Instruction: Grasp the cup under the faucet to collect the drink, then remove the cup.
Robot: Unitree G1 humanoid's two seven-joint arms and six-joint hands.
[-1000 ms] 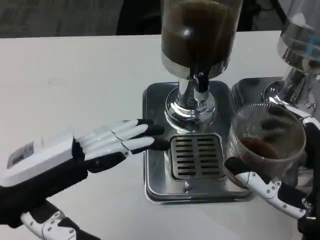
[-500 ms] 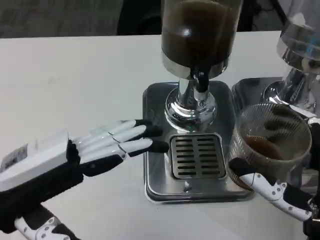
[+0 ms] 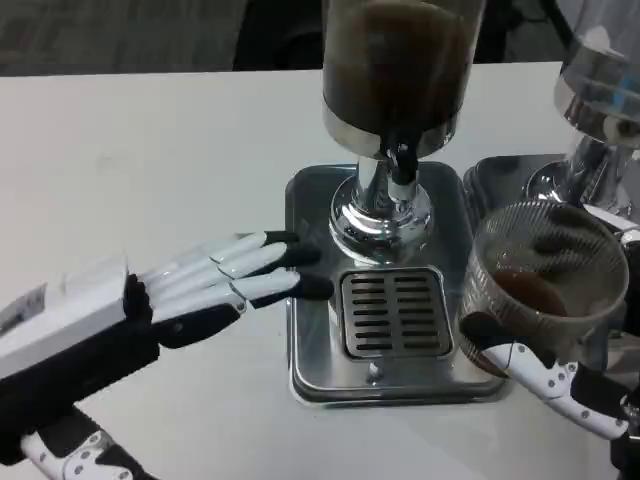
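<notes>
A clear ribbed plastic cup (image 3: 540, 285) with brown drink in its bottom is held over the right edge of the steel drip tray (image 3: 310, 350), off to the right of the faucet (image 3: 402, 163). My right hand (image 3: 560, 375) grips the cup from the right and below. The dispenser's tank of dark drink (image 3: 398, 65) stands above the slotted grate (image 3: 393, 312). My left hand (image 3: 215, 285) is held flat and open left of the tray, its dark fingertips reaching the tray's left edge.
A second dispenser (image 3: 600, 110) with its own steel tray (image 3: 500, 180) stands at the far right, close behind the cup. White table (image 3: 150, 170) stretches to the left and behind.
The cup in my right hand has shifted slightly right and toward me. My left hand has drawn back a little to the left.
</notes>
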